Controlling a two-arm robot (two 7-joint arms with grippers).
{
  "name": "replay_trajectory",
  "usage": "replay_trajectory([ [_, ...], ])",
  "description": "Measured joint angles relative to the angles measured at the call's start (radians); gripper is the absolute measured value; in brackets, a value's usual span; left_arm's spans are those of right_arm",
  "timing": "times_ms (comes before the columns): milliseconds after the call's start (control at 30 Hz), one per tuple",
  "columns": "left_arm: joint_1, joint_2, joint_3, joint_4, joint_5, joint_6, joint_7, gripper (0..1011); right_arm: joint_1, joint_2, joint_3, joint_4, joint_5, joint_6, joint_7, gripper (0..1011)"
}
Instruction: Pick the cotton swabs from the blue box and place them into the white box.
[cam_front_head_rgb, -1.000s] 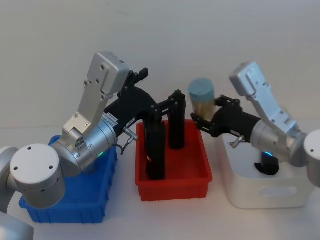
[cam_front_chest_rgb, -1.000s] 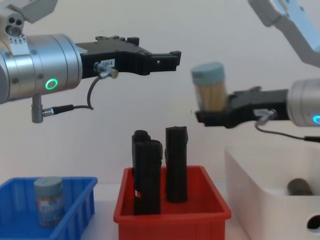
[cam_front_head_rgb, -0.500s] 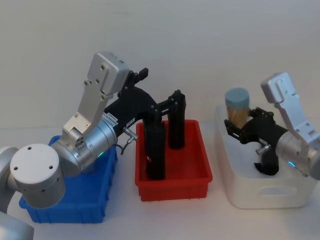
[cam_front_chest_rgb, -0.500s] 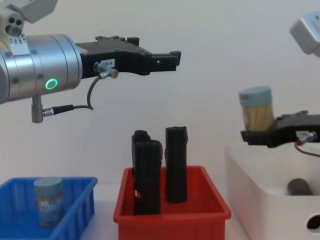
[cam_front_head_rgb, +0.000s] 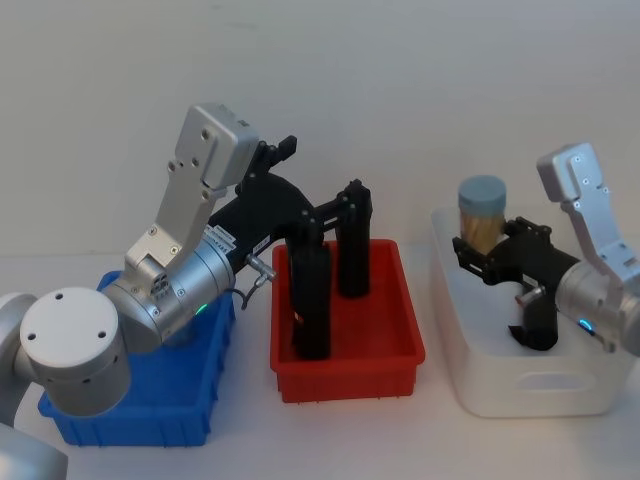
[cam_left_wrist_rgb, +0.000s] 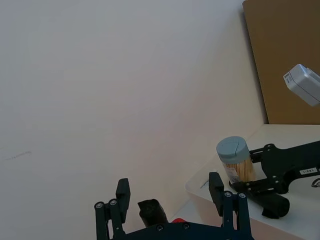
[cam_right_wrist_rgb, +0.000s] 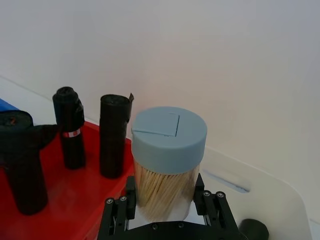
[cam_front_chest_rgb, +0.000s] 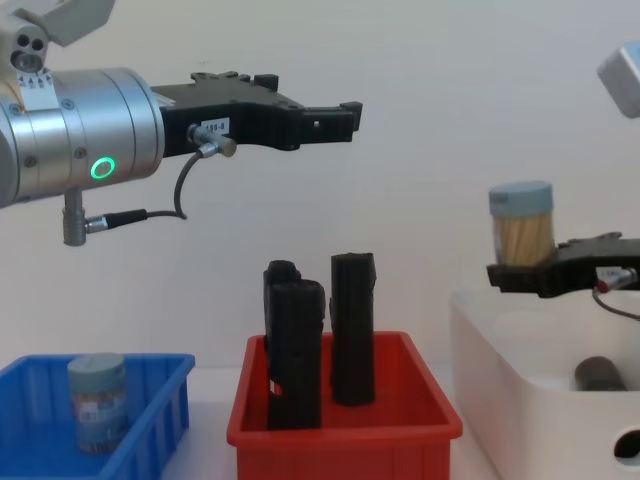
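I have the right gripper (cam_front_head_rgb: 478, 252) clenched around a tub of cotton swabs (cam_front_head_rgb: 482, 213), its fingers (cam_right_wrist_rgb: 131, 197) pressed against the clear wall on both sides below the grey-blue lid. The tub stands upright, lifted above the far left part of the white box (cam_front_head_rgb: 480, 385), clear of its floor. A dark cylinder (cam_front_chest_rgb: 598, 373) lies inside that box, to the right of the tub. My left gripper (cam_front_chest_rgb: 345, 117) hangs high in the air above the red bin (cam_front_head_rgb: 345, 365) with its fingers spread apart and nothing between them. Three black blocks (cam_front_head_rgb: 311, 300) stand upright in the red bin, which sits between the two boxes. On the far left, in the blue box (cam_front_chest_rgb: 160, 420), a second swab tub (cam_front_chest_rgb: 97, 403) stands upright.
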Motion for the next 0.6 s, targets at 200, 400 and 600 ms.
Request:
replay_trajectory([
  [200,0.000,0.000,0.000,0.000,0.000,0.000,0.000,1000,0.026,-0.014,-0.001,0.032,0.009,-0.028,0.025,670],
  [400,0.000,0.000,0.000,0.000,0.000,0.000,0.000,1000,0.042,-0.022,-0.003,0.051,0.014,-0.044,0.040,818],
  [600,0.000,0.000,0.000,0.000,0.000,0.000,0.000,1000,0.052,-0.027,-0.004,0.064,0.017,-0.056,0.049,981],
])
